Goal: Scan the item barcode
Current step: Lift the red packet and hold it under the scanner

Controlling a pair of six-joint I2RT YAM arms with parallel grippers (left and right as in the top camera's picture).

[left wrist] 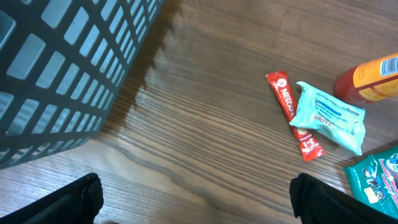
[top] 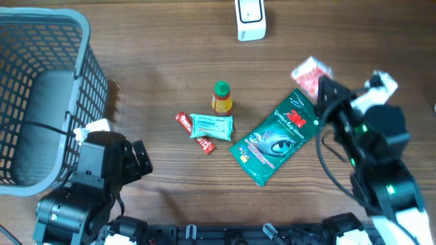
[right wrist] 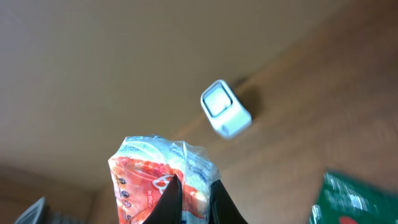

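Note:
My right gripper (top: 322,86) is shut on a red and white plastic packet (top: 310,73), held above the table at the right. In the right wrist view the packet (right wrist: 140,168) sticks up between the two dark fingers of that gripper (right wrist: 194,186). The white barcode scanner (top: 250,19) stands at the table's far edge, up and to the left of the packet; the right wrist view shows the scanner (right wrist: 225,116) beyond the packet. No barcode shows on the packet. My left gripper (top: 138,160) hangs open over bare wood at the front left, its fingers (left wrist: 81,199) wide apart.
A grey mesh basket (top: 88,75) fills the left side. Mid-table lie a green 3M pouch (top: 276,136), a small yellow bottle with a green cap (top: 221,97), a pale teal tissue pack (top: 212,126) and a red Nescafe stick (top: 185,121).

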